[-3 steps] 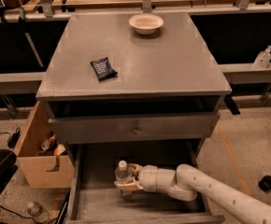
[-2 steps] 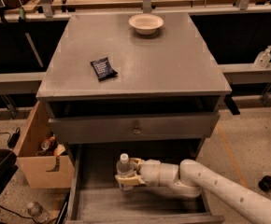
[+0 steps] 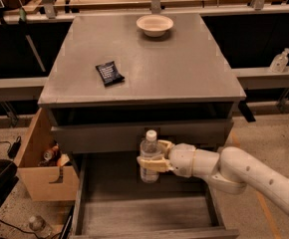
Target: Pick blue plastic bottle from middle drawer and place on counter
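Note:
The blue plastic bottle (image 3: 148, 158) is clear and ribbed with a white cap. It stands upright in the air above the open middle drawer (image 3: 144, 210), in front of the closed upper drawer front. My gripper (image 3: 152, 157) reaches in from the right on a white arm and is shut around the bottle's middle. The bottle's base is well off the drawer's plank floor. The grey counter (image 3: 184, 68) spreads out above, with the bottle's cap still below its front edge.
A cream bowl (image 3: 155, 25) sits at the back of the counter and a small black packet (image 3: 109, 73) at its left. A cardboard box (image 3: 40, 158) with clutter stands left of the cabinet. A small pump bottle (image 3: 279, 61) sits on a shelf at right.
My gripper has lifted the bottle up out of the drawer; its cap now reaches the upper drawer front. The arm has risen with it.

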`<state>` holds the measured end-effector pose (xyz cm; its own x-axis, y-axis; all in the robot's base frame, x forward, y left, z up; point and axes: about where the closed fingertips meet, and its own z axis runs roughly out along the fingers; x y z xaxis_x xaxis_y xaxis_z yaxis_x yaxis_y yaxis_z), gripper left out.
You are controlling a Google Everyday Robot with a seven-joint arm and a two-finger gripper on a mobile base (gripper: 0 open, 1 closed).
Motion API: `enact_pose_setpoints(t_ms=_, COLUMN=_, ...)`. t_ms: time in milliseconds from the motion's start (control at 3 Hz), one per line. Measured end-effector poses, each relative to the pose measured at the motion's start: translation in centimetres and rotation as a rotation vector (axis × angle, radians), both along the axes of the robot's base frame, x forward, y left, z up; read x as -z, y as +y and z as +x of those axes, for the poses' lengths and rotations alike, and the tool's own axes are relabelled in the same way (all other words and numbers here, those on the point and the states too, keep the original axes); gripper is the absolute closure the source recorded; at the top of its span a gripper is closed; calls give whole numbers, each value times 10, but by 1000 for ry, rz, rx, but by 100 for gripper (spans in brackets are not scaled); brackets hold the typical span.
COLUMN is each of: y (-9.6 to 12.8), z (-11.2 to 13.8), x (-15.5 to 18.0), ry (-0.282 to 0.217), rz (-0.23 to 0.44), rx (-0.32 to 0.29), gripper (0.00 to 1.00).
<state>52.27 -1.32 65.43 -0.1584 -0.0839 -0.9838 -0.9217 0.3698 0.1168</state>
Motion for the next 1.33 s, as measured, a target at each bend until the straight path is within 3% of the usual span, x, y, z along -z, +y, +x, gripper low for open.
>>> enact_pose_setpoints(t_ms=667, y=-63, z=25, x=-148, ry=30, rz=24, rx=227, gripper=100)
enact_pose_setpoints(t_ms=1000, y=-78, z=30, x=-202, ry=21, rz=37, rx=315, gripper=100)
enact_pose_setpoints(t_ms=1333, y=-89, z=29, x=-248, ry=-34, rz=46, rx=424, gripper=100)
